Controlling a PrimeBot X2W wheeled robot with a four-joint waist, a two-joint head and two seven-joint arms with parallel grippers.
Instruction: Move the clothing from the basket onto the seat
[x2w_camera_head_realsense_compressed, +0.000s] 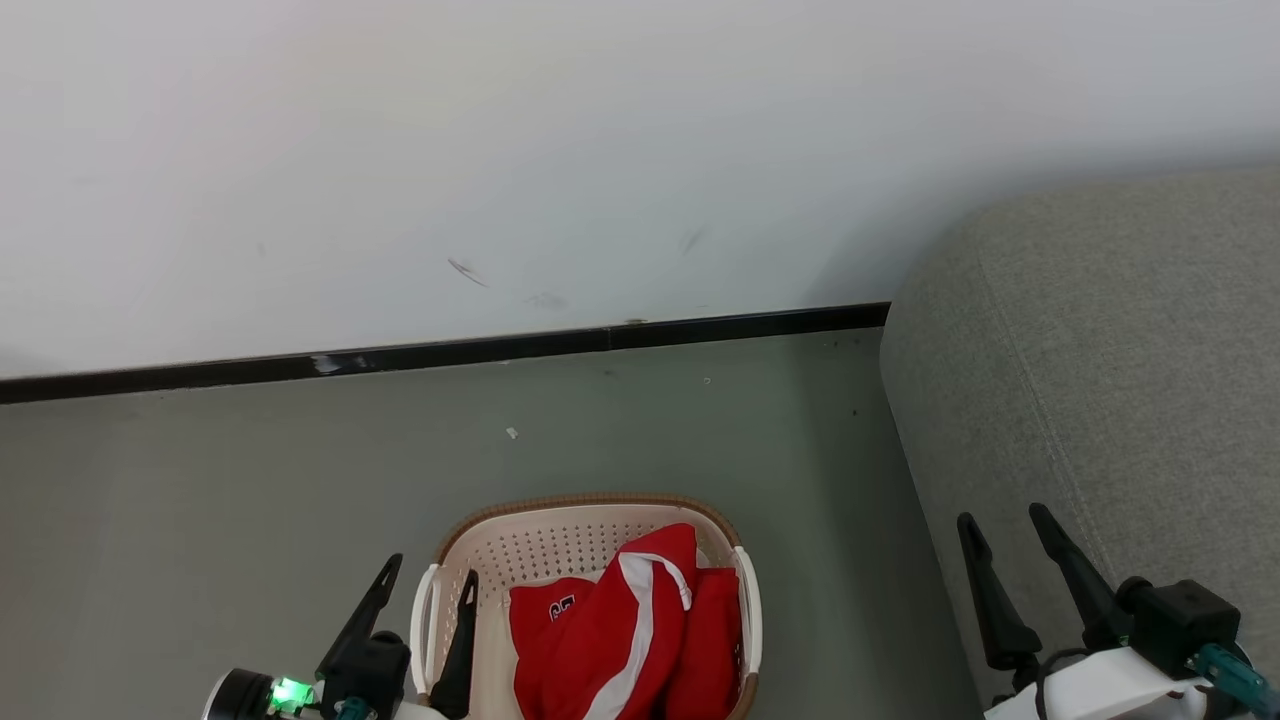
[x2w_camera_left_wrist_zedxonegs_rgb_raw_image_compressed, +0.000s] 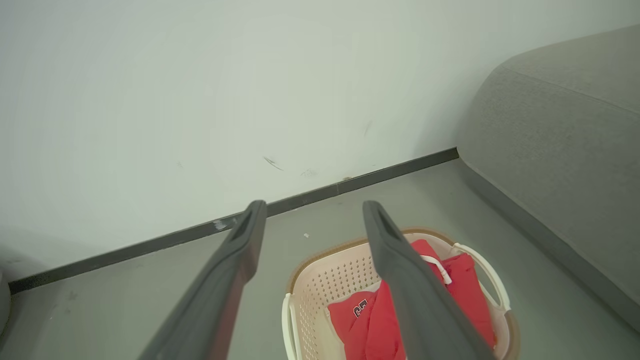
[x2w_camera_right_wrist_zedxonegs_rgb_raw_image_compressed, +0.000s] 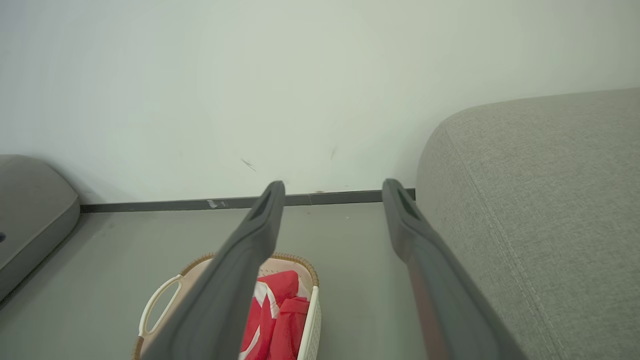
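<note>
My left pincer (x2w_camera_head_realsense_compressed: 432, 570) and right pincer (x2w_camera_head_realsense_compressed: 1002, 516) gape empty; next I must grasp the red jersey (x2w_camera_head_realsense_compressed: 620, 630) in the basket (x2w_camera_head_realsense_compressed: 590, 497).

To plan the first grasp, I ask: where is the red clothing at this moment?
The red clothing lies inside the laundry basket, low in the head view's middle, left of the grey sofa seat and just right of the left claw.

White scuffed wall (x2w_camera_head_realsense_compressed: 600, 150) meets grey floor (x2w_camera_head_realsense_compressed: 250, 500) at black baseboard (x2w_camera_head_realsense_compressed: 450, 352).

One basket (x2w_camera_head_realsense_compressed: 540, 548), one clothing heap (x2w_camera_head_realsense_compressed: 620, 630), one seat (x2w_camera_head_realsense_compressed: 1100, 350), two grippers: left gripper (x2w_camera_head_realsense_compressed: 432, 566), right gripper (x2w_camera_head_realsense_compressed: 1001, 513).
</note>
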